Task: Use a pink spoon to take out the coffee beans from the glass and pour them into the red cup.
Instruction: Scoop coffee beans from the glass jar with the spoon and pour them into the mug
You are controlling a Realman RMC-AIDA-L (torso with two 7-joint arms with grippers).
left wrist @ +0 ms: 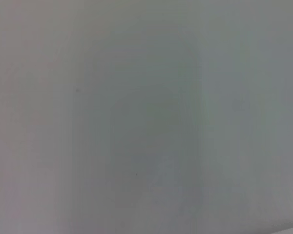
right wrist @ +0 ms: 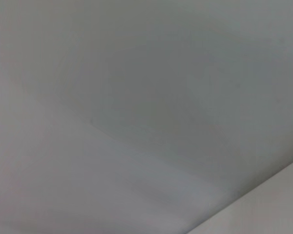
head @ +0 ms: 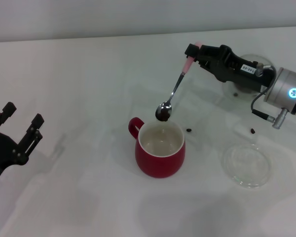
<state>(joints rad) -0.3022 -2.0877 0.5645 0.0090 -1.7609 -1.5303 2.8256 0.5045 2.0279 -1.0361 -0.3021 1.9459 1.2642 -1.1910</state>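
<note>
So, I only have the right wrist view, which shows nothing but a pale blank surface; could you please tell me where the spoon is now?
Observer: The right gripper holds the slender metal spoon with the pale pink handle by that handle, its bowl hanging just above the far rim of the rounded deep red mug.
Operator: Is anything in the bowl?
Observer: Something dark sits in it, likely the small dark coffee beans.
Operator: Any spills?
Observer: Two stray beans lie on the white table, right of the mug.
Operator: And the left arm?
Observer: The left gripper is parked at the table's left edge, open.
</note>
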